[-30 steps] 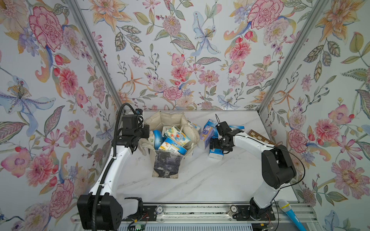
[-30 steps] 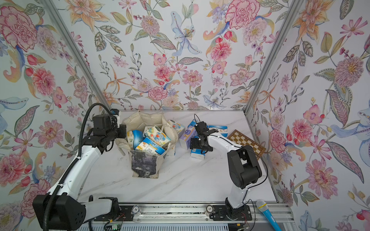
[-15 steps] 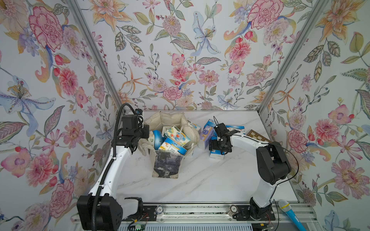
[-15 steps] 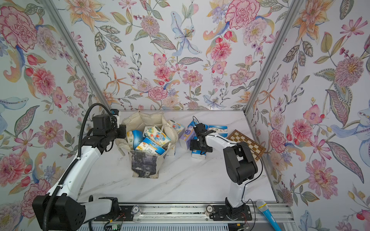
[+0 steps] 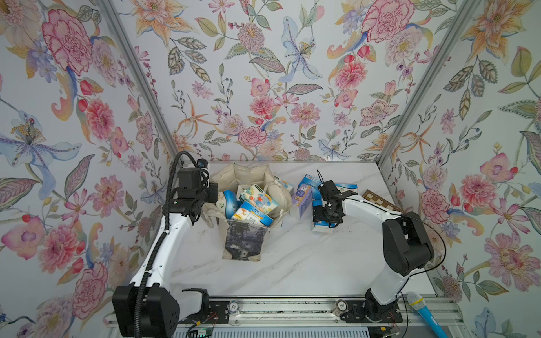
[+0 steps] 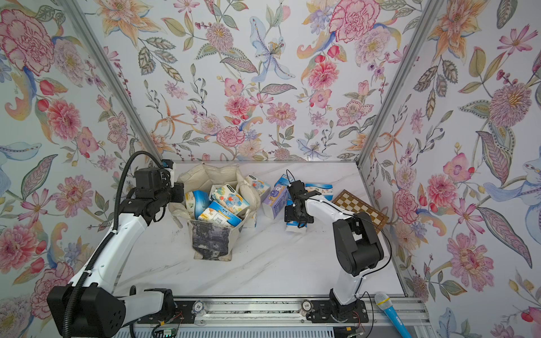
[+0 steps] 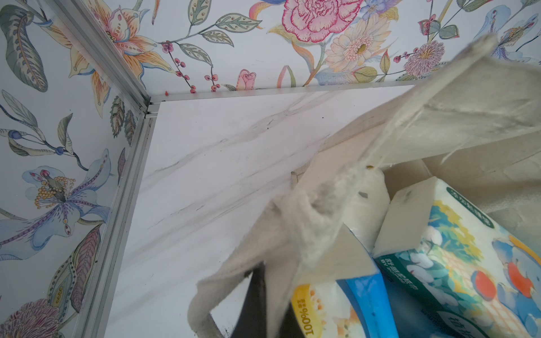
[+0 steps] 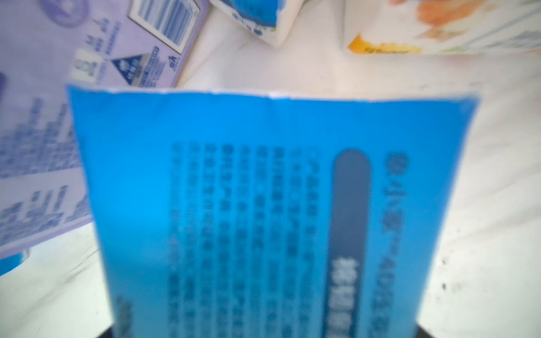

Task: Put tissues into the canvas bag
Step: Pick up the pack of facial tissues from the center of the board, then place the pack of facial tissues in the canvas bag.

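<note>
Right wrist view: right tool (image 5: 323, 218) straddles a blue pack (image 8: 263, 204), grip unclear; canvas bag (image 5: 243, 240) at nine o'clock holds several tissues (image 5: 254, 200), left tool (image 5: 209, 204) pinching its rim; more packs (image 5: 303, 197) lie loose at twelve

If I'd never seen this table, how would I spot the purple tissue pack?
Find the cream canvas bag standing open on the marble table. On its side toward the chessboard, a few packs cluster outside it. The lavender pack is the only pale purple one there; its neighbours are blue and white.
</note>
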You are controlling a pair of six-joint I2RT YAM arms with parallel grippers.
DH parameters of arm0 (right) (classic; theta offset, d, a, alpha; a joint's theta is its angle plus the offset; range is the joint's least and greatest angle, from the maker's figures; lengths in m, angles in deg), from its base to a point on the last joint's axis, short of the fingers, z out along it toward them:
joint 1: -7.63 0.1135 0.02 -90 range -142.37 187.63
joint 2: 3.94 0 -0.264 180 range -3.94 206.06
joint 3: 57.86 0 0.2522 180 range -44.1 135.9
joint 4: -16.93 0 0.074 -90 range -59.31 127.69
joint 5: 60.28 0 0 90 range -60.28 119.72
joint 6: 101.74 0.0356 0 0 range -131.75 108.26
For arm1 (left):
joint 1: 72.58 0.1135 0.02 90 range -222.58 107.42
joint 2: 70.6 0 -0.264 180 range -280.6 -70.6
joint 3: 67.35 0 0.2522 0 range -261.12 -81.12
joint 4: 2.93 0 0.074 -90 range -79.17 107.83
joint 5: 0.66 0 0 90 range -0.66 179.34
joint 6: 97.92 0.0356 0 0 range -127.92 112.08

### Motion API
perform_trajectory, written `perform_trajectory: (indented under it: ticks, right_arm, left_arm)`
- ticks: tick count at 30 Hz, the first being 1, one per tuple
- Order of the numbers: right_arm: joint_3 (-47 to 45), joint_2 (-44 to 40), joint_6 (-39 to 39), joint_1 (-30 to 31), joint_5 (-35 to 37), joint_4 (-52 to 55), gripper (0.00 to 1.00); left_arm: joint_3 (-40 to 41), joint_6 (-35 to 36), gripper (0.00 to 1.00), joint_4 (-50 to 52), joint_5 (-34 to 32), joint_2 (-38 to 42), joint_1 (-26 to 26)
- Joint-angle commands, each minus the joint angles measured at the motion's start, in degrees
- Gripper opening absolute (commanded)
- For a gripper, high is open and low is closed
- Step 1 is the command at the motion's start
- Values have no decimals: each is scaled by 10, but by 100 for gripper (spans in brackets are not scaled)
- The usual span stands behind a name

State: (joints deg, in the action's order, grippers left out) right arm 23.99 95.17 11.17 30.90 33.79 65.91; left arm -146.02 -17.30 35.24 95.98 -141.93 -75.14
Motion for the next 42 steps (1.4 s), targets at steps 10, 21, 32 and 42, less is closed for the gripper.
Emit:
perform_trajectory:
  ticks: [10,21,32,42]
  right_arm:
    - [163,-165,-164,80,-70,-32,80]
    - [345,-52,-294,201,-252,-79,83]
    - [610,177,-351,243,-253,141,83]
    - [721,292,-364,266,-146,231,83]
  left_arm:
    - [0,-8,1,-25,4,6,7]
    - [1,-12,1,-25,10,8,7]
    - [-3,-26,1,-44,28,7,8]
    - [-12,-24,1,-50,39,-7,7]
